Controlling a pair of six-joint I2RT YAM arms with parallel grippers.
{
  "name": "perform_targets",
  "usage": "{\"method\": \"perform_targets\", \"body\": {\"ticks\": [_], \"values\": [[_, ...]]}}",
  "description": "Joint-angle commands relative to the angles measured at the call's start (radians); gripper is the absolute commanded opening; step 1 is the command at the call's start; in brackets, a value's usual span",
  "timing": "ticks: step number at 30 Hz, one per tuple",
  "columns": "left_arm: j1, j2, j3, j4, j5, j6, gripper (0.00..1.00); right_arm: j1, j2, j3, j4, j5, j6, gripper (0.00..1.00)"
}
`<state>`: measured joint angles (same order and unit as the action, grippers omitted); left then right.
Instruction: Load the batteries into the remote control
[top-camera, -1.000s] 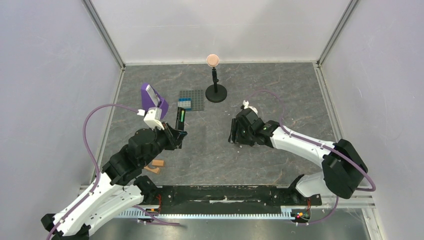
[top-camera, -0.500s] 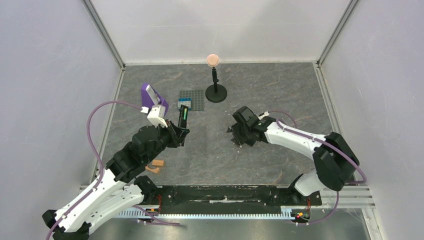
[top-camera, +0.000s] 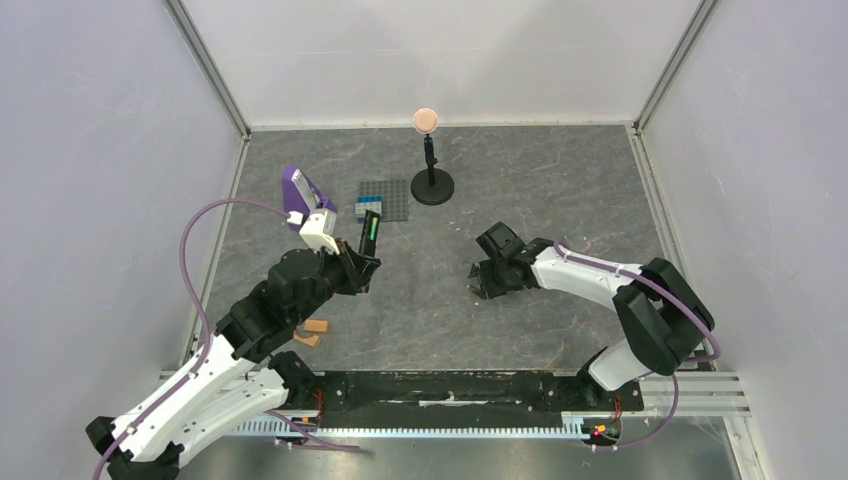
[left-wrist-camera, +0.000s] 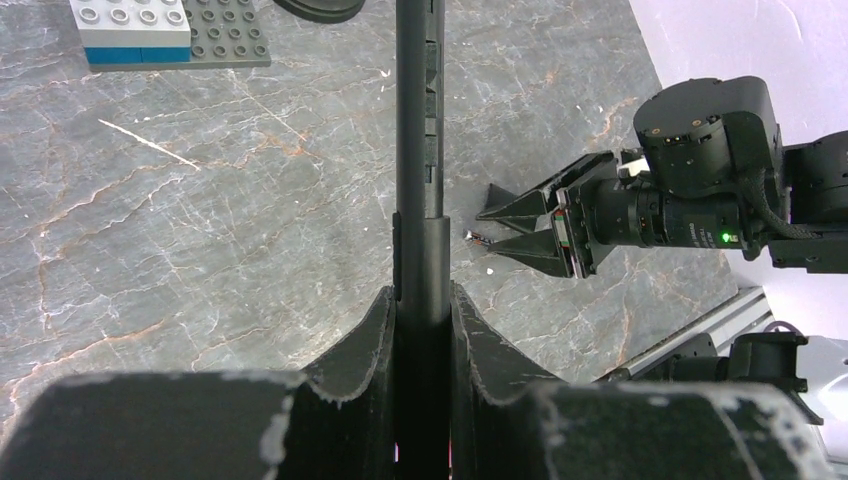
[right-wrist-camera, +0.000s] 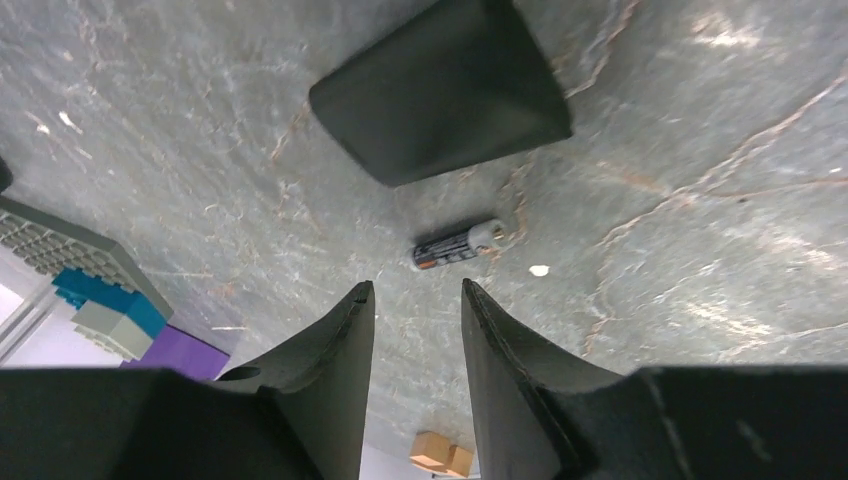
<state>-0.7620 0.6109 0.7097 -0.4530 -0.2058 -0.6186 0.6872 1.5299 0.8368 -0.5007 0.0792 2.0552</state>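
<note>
Clamped in left gripper (left-wrist-camera: 420, 296): remote control (left-wrist-camera: 418, 120), well apart from dark battery (right-wrist-camera: 458, 245). Just beside that: black slab (right-wrist-camera: 440, 90). Close over it: right gripper (right-wrist-camera: 415, 290), narrowly parted.

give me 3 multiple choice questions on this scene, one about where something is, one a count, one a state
1. Where does the dark battery lie?
A on the table ahead of the right gripper
B in a drawer
C on a shelf

2. How many tan blocks are there?
A one
B two
C four

3. The left gripper is:
A open
B shut on nothing
C shut on the remote control

Answers:
1 A, the right wrist view shows it flat on the stone.
2 B, just a pair shows.
3 C, it clamps the remote's lower end.
</note>
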Motion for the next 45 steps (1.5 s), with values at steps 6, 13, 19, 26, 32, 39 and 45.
{"method": "perform_targets", "body": {"ticks": [6, 13, 19, 26, 32, 39, 45], "values": [[0.012, 0.015, 0.016, 0.079, 0.012, 0.045, 0.02, -0.026, -0.035, -0.038, -0.029, 0.019, 0.095, 0.37], [0.016, 0.013, 0.014, 0.078, 0.010, 0.045, 0.02, -0.038, 0.004, -0.020, -0.052, 0.033, 0.079, 0.34], [0.020, 0.016, 0.017, 0.074, 0.011, 0.046, 0.02, -0.041, 0.049, 0.019, -0.082, 0.015, 0.043, 0.33], [0.024, 0.013, 0.011, 0.072, 0.012, 0.049, 0.02, -0.040, 0.057, 0.018, -0.091, 0.027, 0.034, 0.31], [0.029, 0.008, 0.010, 0.071, 0.015, 0.048, 0.02, -0.043, 0.082, 0.033, -0.125, 0.033, -0.016, 0.18], [0.030, 0.003, 0.007, 0.070, 0.031, 0.048, 0.02, -0.048, 0.117, 0.060, -0.174, 0.049, -0.123, 0.01], [0.031, 0.011, -0.003, 0.093, 0.108, 0.043, 0.02, -0.048, 0.075, 0.140, -0.225, 0.188, -0.268, 0.00]]}}
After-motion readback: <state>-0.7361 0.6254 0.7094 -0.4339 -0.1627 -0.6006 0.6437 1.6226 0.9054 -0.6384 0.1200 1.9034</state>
